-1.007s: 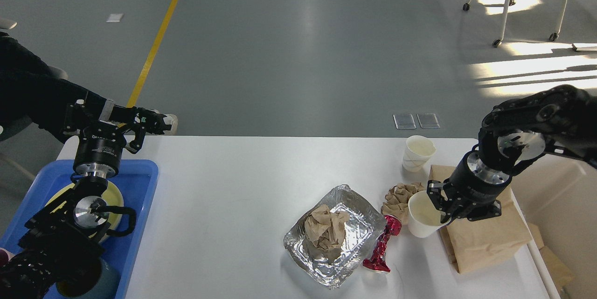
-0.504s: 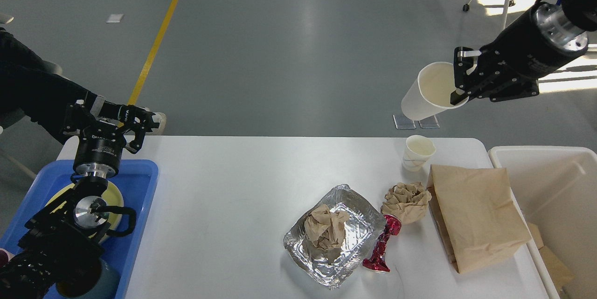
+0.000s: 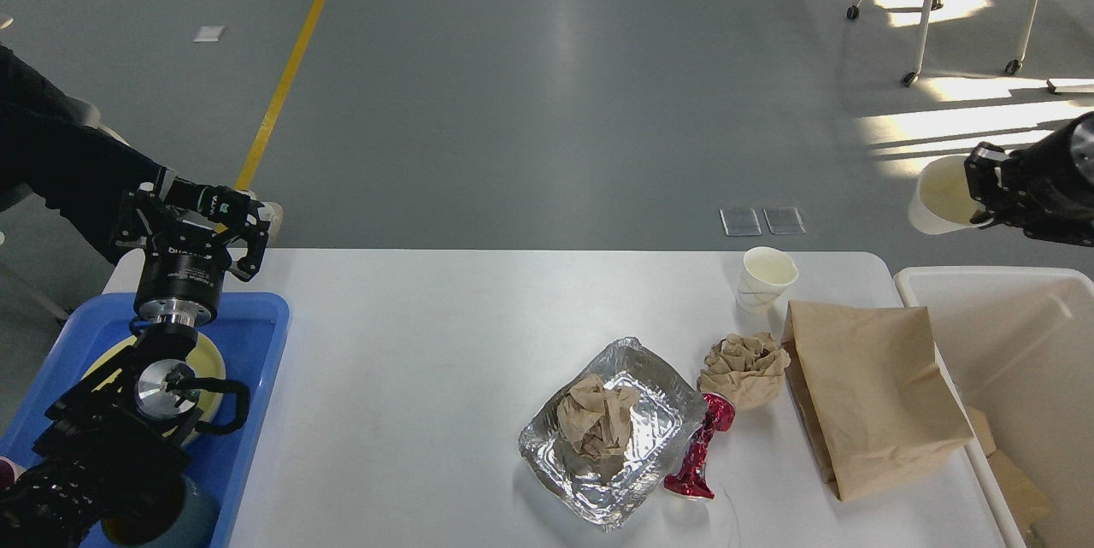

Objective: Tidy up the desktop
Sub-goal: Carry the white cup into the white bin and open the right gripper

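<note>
- White paper, a cup (image 3: 940, 204), is pinched by its rim in the fingers of the right gripper (image 3: 983, 193) and is held in the air above the far edge of the cream bin (image 3: 1008, 334), just off the right end of the desk (image 3: 410, 360).
- A second ago this cup was being gripped on the desk beside the brown paper bag (image 3: 872, 394); half a second ago it had been raised high over the far right corner; it has now been carried rightward and lowered toward the bin.
- The transfer is judged nearly done: only a release over the bin appears to remain (the cup is not yet inside it).
- Left on the desk are a second paper cup (image 3: 767, 277), a crumpled brown wad (image 3: 744, 368), the foil tray (image 3: 611, 433) with more crumpled paper in it, a red wrapper (image 3: 701, 454) and the bag; none has been shifted.
- The left gripper (image 3: 248, 227) is held over the desk's far left corner, beyond the blue tray (image 3: 256, 334); its fingers are seen parted and nothing is held. It has barely been moved.
- Much of the tidying is therefore judged still outstanding.
</note>
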